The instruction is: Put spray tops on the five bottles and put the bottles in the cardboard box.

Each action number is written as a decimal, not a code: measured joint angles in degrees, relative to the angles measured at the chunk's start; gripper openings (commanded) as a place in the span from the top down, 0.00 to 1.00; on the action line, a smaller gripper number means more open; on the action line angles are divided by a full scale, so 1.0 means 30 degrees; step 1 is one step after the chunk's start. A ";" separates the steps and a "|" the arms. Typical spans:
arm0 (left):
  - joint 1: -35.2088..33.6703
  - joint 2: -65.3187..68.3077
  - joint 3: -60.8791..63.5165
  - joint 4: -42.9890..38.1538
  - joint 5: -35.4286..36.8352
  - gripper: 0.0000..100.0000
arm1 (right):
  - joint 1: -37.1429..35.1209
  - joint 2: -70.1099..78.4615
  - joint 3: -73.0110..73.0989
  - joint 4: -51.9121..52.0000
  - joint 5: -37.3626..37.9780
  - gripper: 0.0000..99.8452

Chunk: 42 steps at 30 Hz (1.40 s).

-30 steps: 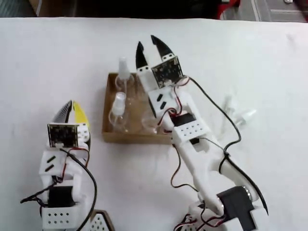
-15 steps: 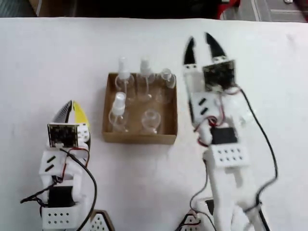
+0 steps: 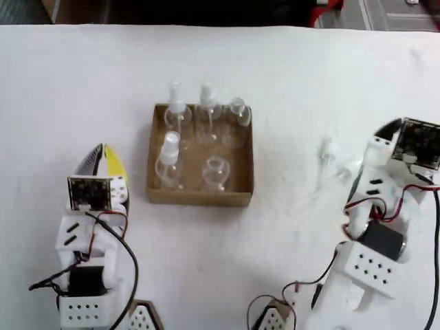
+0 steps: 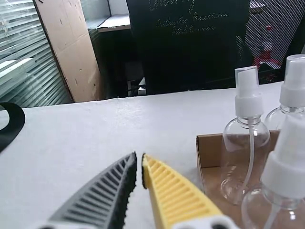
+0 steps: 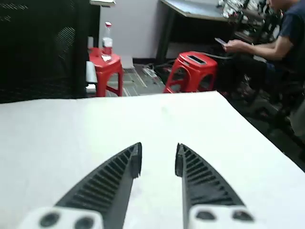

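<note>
The left gripper [image 4: 138, 167] has its grey and yellow fingers pressed together with nothing between them. In the high view it sits at lower left [image 3: 103, 152], pointing toward the top of the frame just left of the cardboard box [image 3: 199, 197]. Its arm is folded upright behind it at the bottom edge.

The right gripper [image 5: 157, 160] has its black fingers spread a little apart, empty, over bare white worktop [image 3: 82, 75]. Its arm is bent at lower right of the high view, leaning toward the right edge, well apart from the box.

The box lies at centre frame with five clear bottles standing in it. Three capped bottles [image 3: 176, 110] carry spray tops, and two open bottles [image 3: 216, 170] have bare necks. Loose spray tops [image 3: 327, 148] lie on the worktop between the box and the right arm.
</note>
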 measured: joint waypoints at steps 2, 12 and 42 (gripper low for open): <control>0.0000 0.0000 0.0000 0.0000 0.0000 0.98 | 0.0733 0.1084 -0.0645 0.0645 0.0000 0.91; 0.0000 0.0000 0.0000 0.0000 0.0000 0.98 | 0.1055 1.0110 -0.9172 0.9201 0.0000 0.90; 0.0000 0.0000 0.0000 0.0000 0.0000 0.98 | -0.0674 2.7604 -1.9311 1.1546 -1.0110 0.90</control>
